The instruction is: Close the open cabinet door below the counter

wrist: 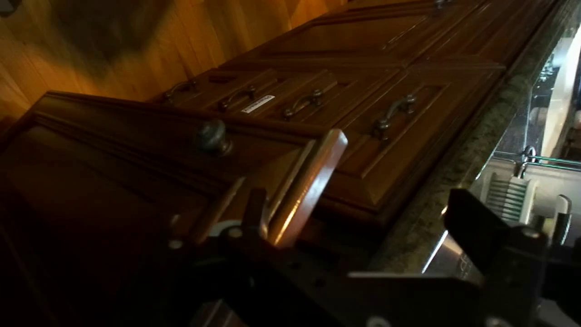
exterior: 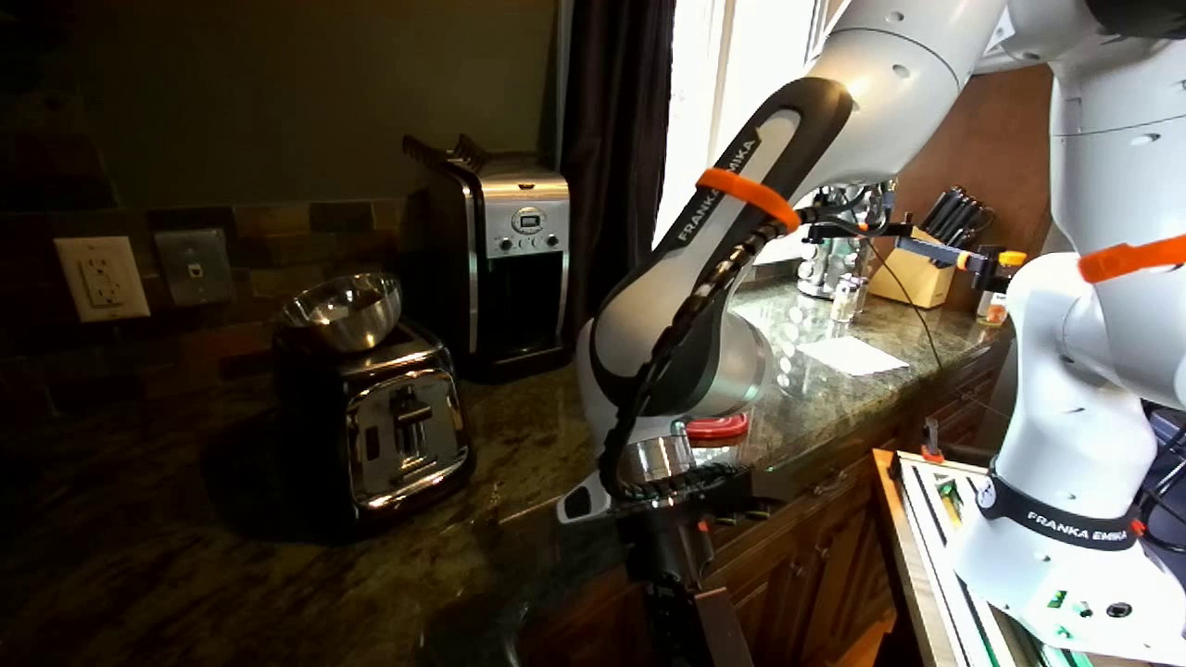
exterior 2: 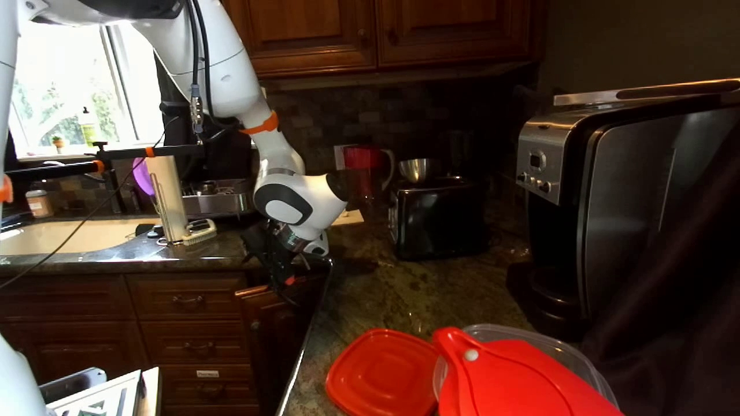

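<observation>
The cabinet door (wrist: 113, 181) stands open in the wrist view, with its knob (wrist: 213, 137) on its face and its warm-brown top edge (wrist: 313, 186) catching light. It also stands ajar below the counter (exterior 2: 370, 294) in an exterior view (exterior 2: 269, 323). My gripper (wrist: 357, 200) is open. Its left finger is in front of the door's knob-side face, and the top edge lies between the fingers. The right finger overlaps the counter's edge (wrist: 458, 163). I cannot tell whether a finger touches the door. The gripper shows at the counter's corner in both exterior views (exterior: 672, 565) (exterior 2: 283, 277).
A toaster (exterior: 408, 435) with a metal bowl (exterior: 347, 315) and a coffee maker (exterior: 519, 269) stand on the counter. A red lid (exterior 2: 381, 372) lies near its edge. Closed drawers (exterior 2: 188, 300) adjoin the door. The arm's base stands on a cart (exterior: 927, 519).
</observation>
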Tool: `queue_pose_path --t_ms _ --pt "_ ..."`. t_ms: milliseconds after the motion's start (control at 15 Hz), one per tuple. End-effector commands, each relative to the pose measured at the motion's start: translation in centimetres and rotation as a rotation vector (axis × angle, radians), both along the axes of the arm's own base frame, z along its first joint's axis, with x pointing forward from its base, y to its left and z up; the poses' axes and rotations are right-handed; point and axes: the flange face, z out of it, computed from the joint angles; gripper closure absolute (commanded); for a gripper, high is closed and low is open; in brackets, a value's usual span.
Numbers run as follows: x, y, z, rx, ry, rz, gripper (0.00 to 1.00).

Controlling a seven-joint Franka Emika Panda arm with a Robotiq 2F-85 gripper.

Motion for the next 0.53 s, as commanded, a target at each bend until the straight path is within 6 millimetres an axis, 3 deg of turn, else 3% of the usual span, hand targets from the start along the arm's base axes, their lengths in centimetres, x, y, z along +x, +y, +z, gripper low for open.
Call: queue_pose_path --t_ms 0,467 --pt "-2.0 -1.0 -1.0 -0.099 0.029 -0.099 0.00" --pt "-9.8 -2.0 3.0 -0.245 -0.153 -0.302 0.00"
